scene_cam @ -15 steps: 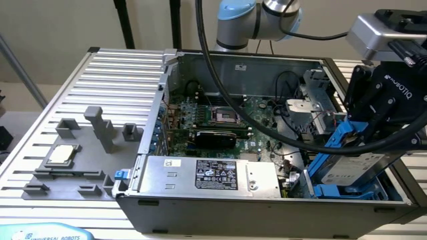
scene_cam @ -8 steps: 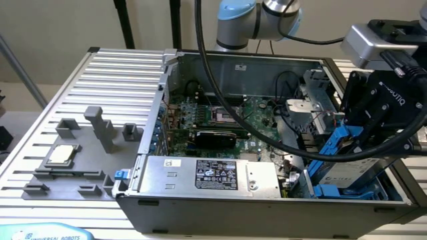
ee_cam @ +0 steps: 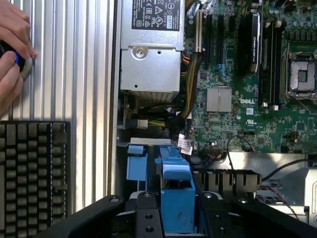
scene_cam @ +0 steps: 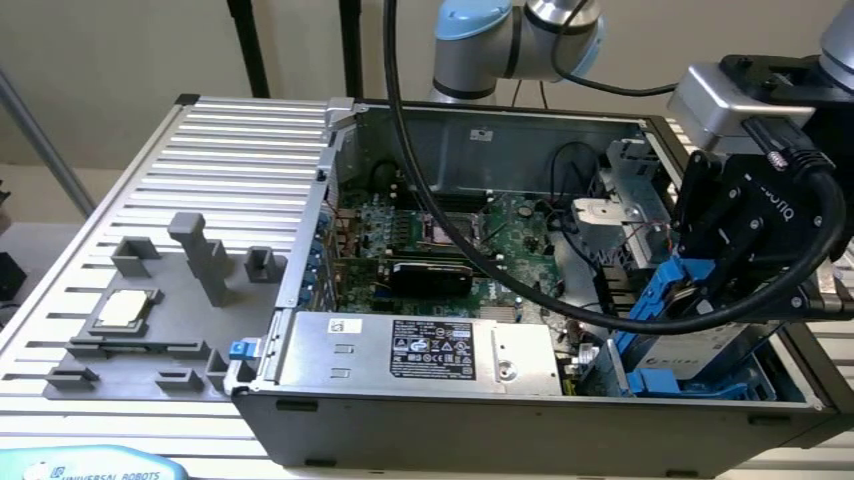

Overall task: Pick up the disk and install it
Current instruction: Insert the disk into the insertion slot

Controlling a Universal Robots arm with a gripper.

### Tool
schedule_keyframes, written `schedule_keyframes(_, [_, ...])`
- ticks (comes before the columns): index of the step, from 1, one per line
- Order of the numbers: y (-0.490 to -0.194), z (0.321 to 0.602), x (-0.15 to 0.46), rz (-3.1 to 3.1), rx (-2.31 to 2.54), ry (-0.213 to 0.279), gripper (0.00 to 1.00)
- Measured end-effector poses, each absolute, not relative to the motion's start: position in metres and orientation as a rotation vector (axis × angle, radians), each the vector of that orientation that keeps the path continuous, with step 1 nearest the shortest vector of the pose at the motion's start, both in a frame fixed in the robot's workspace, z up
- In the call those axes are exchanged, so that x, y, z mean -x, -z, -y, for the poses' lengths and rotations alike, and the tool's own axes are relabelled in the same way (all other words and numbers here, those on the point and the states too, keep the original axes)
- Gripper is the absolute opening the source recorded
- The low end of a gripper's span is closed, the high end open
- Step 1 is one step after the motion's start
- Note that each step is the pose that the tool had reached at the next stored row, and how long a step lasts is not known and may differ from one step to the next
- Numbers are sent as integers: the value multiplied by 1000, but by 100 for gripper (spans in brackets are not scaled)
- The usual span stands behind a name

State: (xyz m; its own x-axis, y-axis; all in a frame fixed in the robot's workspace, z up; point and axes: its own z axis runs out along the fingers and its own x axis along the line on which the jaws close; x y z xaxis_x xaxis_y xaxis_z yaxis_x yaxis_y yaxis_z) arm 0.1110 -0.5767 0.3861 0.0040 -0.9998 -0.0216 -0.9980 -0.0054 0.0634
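The disk (scene_cam: pixel 690 352) is a silver-grey drive with a white label in a blue carrier frame. It stands on edge, tilted, at the exterior view's right end of the open computer case (scene_cam: pixel 441 420). My gripper (scene_cam: pixel 711 300) is shut on it from above, black fingers clamping the carrier's sides. The disk's lower end reaches into the blue drive bay (scene_cam: pixel 663 383). In the wrist view the blue carrier (ee_cam: pixel 177 191) sits between my two black fingers (ee_cam: pixel 146 214), and my gripper (ee_cam: pixel 178 218) hangs over the bay beside the motherboard.
A large silver power supply (scene_cam: pixel 414 350) lies along the case's near side. The green motherboard (scene_cam: pixel 461 240) and black cables fill the middle. A grey fixture (scene_cam: pixel 134 335) holding a small silver chip (scene_cam: pixel 123 310) sits on the ribbed table. A person's hands (ee_cam: pixel 12 47) and a keyboard (ee_cam: pixel 32 173) lie outside the case.
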Motion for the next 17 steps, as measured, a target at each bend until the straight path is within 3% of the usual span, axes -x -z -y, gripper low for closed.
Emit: schedule_keyframes(17, [-370,578,-113,2180,-2204,123,33])
